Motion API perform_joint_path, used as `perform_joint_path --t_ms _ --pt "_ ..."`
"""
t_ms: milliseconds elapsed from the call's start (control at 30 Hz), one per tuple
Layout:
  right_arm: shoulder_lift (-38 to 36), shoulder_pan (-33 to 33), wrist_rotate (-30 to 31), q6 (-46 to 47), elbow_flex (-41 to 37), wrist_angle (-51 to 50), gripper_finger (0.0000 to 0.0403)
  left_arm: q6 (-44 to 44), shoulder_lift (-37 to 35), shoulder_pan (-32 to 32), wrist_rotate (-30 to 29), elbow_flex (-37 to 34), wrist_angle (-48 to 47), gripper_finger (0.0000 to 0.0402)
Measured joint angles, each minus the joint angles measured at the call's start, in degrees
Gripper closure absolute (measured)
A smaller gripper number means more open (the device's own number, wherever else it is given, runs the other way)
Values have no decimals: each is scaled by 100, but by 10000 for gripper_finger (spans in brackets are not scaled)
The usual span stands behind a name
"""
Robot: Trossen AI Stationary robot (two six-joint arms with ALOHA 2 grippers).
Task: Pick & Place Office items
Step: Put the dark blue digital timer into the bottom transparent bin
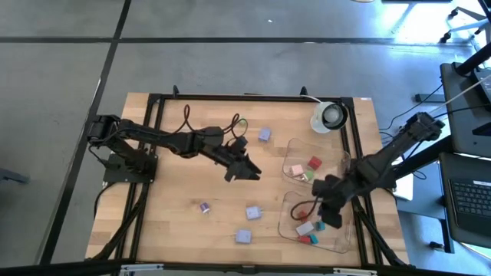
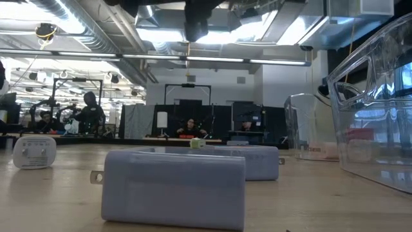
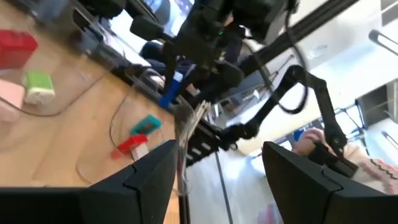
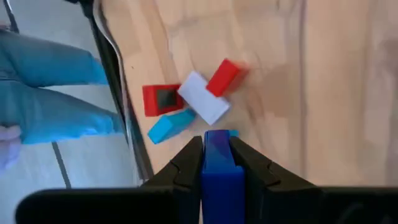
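**Right claw clamps a blue piece above the near tray**

Over at the near clear tray (image 1: 285, 224), the right gripper (image 1: 322, 215) hangs above the tray's floor, fingers pinched tight on a blue block (image 4: 219, 163). The block stands upright between the two dark fingers, gripped on both sides, clear of the tray floor. Directly under it sits a little cluster: a white piece (image 4: 204, 98) in the middle, a red block (image 4: 224, 77) tilted against it, a red square piece with a dark centre (image 4: 161, 99) beside it, and a teal piece (image 4: 169, 126) touching the white one's edge. All four rest in the same tray, towards its outer wall.

The far tray (image 1: 293, 149), just beyond the near one, holds a red piece (image 1: 314, 163), a green one (image 1: 308, 175) and a pink one (image 1: 295, 170) close together.

The left gripper (image 1: 242, 170) hovers over bare wood, well away from the near tray towards the table's middle, its fingers spread apart and carrying nothing.

Out on the open table (image 1: 169, 222) lie loose lavender pieces: one (image 1: 265, 135) beyond the far tray's corner, one (image 1: 253, 211) just off the near tray's inner side, one (image 1: 243, 236) nearer the table's front edge, and a small one (image 1: 204, 207) farther off. A white round device (image 1: 328, 116) sits past the far tray.
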Motion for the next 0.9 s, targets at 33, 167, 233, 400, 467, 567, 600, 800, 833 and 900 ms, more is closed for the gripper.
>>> perform_joint_path --t_ms 33,167,233,400,467,567,600,800,833,900 --pt "67 78 4 106 -91 179 337 0 0 0 11 0 -23 172" --pt "402 309 271 276 -303 671 337 153 0 -4 15 0 -51 182" --pt "619 353 469 268 -305 691 337 241 0 0 13 0 -59 187" --pt "1141 371 897 124 -305 696 337 184 0 -26 -21 0 -56 196" --pt "1348 371 842 12 -305 696 337 160 0 -85 -72 0 -58 200" --pt "1642 371 724 -325 -305 696 337 152 0 -210 -237 0 -56 204" --pt "1724 371 729 -393 -305 698 337 124 0 -261 -353 0 -58 205" --pt "2051 371 903 -500 -307 695 337 -139 0 -550 -829 0 -56 210" --pt "2078 371 901 -499 -307 700 337 -200 0 -579 -880 0 -54 210" --pt "2099 371 901 -447 -305 724 336 -219 0 -645 -1011 0 -54 210"
